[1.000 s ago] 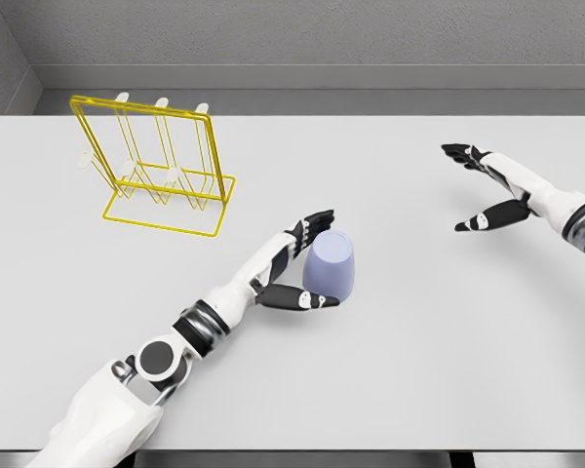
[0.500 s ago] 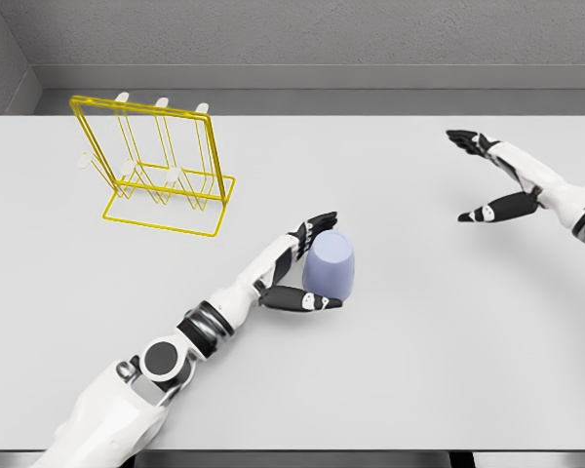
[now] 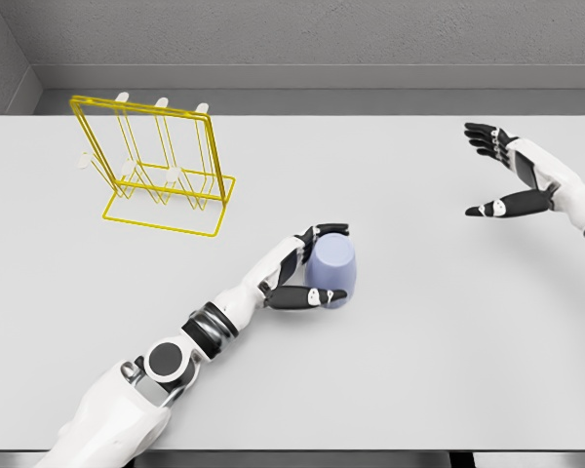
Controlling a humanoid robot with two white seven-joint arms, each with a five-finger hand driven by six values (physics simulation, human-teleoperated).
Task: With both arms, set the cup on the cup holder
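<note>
**Left fingers closing round the cup**

Curled now over the far rim of the lavender cup (image 3: 331, 270), the dark fingertips (image 3: 333, 229) of the left hand (image 3: 300, 273); thumb laid along the near side, low on the wall. Half a second back, straighter and merely beside the rim; a full second back, spread and clear of it. Wrapped on both sides, then, though whether squeezed tight or only touching cannot be told from here. Judged as a grasp being completed, not yet a lift: cup upright, mouth down by the look of the taper, base on the white table (image 3: 400, 370), same spot throughout.

Outward from the cup: left wrist and forearm slanting away toward the near left corner, elbow joint low in the view.

Up and left of the cup, well apart from it, the yellow wire cup holder (image 3: 161, 166), pegs white-tipped, nothing hung on them.

Far right of the cup, the right hand (image 3: 507, 175), fingers spread wide, holding nothing, palm turned inward. Drifted farther right and a little higher over the last second, away from the cup.

Meaning for the task: pick-up nearly secured by the left; carry to the holder and the right hand's share both outstanding.
</note>
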